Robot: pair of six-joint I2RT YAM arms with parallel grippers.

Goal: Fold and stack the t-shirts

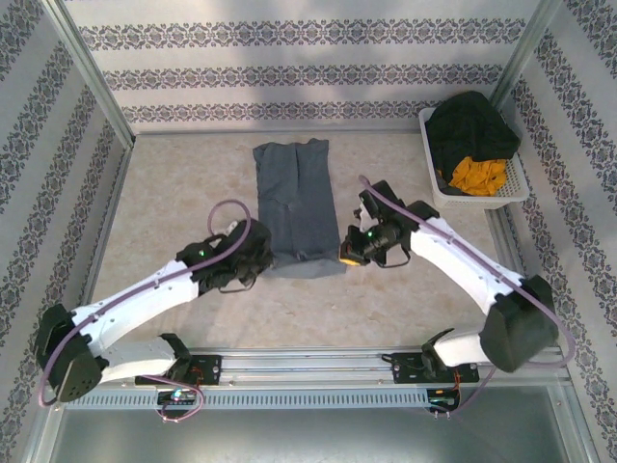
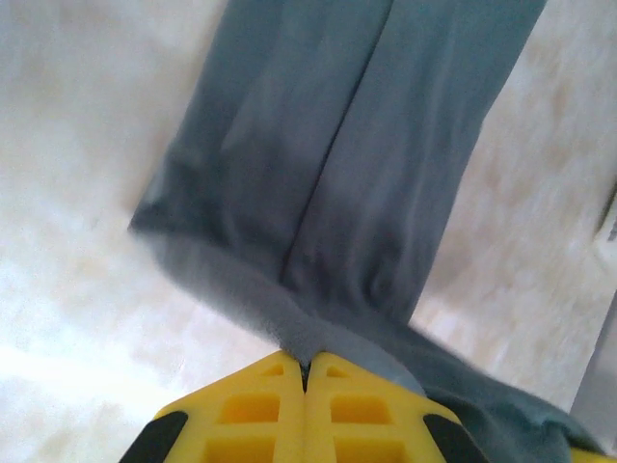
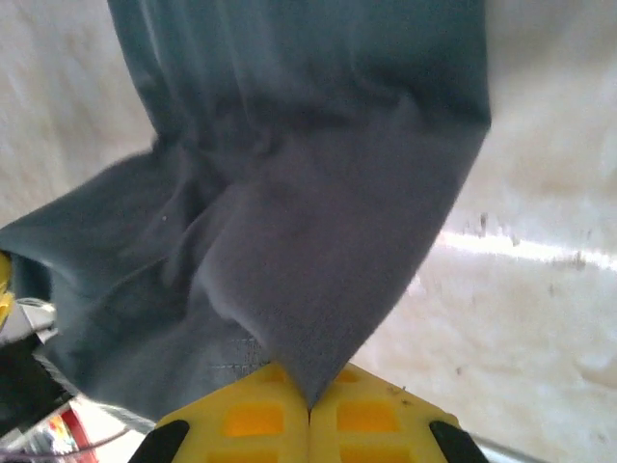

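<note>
A slate blue-grey t-shirt (image 1: 295, 204) lies as a long narrow folded strip in the middle of the table, running away from the arms. My left gripper (image 1: 262, 258) is shut on its near left corner, and the cloth (image 2: 337, 174) rises into the yellow fingertips (image 2: 260, 405) in the left wrist view. My right gripper (image 1: 345, 255) is shut on the near right corner, where a point of the t-shirt (image 3: 318, 241) is pinched between the yellow pads (image 3: 376, 415). The near edge is lifted well off the table.
A white basket (image 1: 439, 183) at the back right holds a dark green garment (image 1: 472, 125) and an orange one (image 1: 479, 174). Patterned walls enclose the table on three sides. A metal rail (image 1: 308, 367) runs along the near edge by the arm bases.
</note>
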